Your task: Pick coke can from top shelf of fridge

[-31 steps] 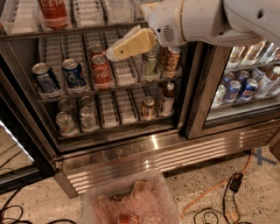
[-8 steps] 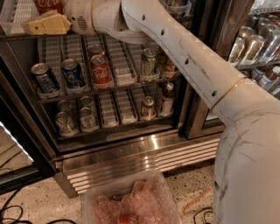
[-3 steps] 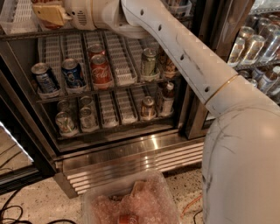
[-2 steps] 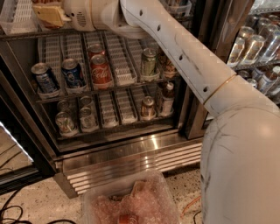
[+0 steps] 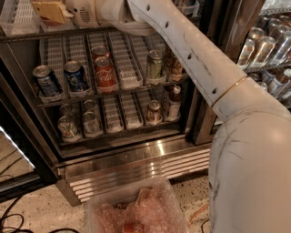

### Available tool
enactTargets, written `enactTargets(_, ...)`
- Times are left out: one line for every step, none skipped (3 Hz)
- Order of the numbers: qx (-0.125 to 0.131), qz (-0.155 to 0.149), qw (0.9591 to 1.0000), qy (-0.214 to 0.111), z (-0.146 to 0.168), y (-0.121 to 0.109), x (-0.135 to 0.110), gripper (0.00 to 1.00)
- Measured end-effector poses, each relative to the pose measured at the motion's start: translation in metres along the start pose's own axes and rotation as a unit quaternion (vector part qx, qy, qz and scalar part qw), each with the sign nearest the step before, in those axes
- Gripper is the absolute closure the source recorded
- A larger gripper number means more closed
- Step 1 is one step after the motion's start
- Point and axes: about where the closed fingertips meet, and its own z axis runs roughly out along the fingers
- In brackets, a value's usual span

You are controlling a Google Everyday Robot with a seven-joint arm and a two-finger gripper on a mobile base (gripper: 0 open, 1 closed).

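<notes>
Camera view: the gripper [image 5: 47, 11] moved to the top-left edge, over the top shelf [image 5: 68, 32]; coke can hidden, its grip impossible to tell.

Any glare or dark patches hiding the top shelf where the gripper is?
Camera view: the gripper sits at the top-left edge over the top shelf, evenly lit; bright sheen on the steel base grille; the bottom shelf is dimmer.
</notes>
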Motion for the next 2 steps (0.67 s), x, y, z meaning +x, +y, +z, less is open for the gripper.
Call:
enactTargets(-0.002, -0.005, 1.0, -0.002, -0.0038, 0.0022, -0.006, 1.0)
enactTargets(-0.005, -0.007, 1.0, 0.001, -0.009, 0.0066, -0.0095, 1.0)
